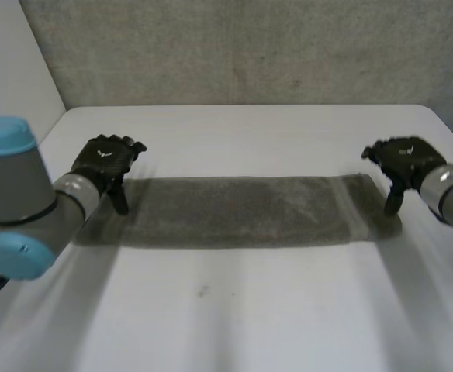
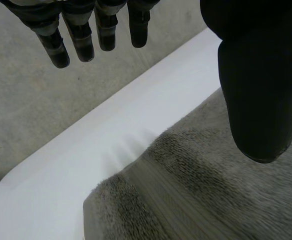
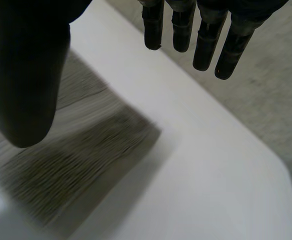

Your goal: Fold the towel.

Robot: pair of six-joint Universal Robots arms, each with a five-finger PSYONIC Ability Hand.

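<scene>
A grey towel (image 1: 234,211) lies flat on the white table (image 1: 234,310) as a long folded strip running left to right. My left hand (image 1: 106,159) hovers over the strip's far left corner with straight fingers (image 2: 81,35) and nothing in them; its thumb (image 2: 258,95) hangs above the pile. The towel's corner (image 2: 136,200) lies beneath that hand. My right hand (image 1: 401,163) is at the strip's far right corner, open as well, its fingers (image 3: 206,40) spread above bare table and its thumb (image 3: 26,75) over the towel's end (image 3: 76,165).
The table's far edge (image 2: 111,110) meets a grey carpeted wall (image 1: 234,46) just beyond both hands. A white side wall (image 1: 9,70) stands at the left. Bare tabletop stretches in front of the towel.
</scene>
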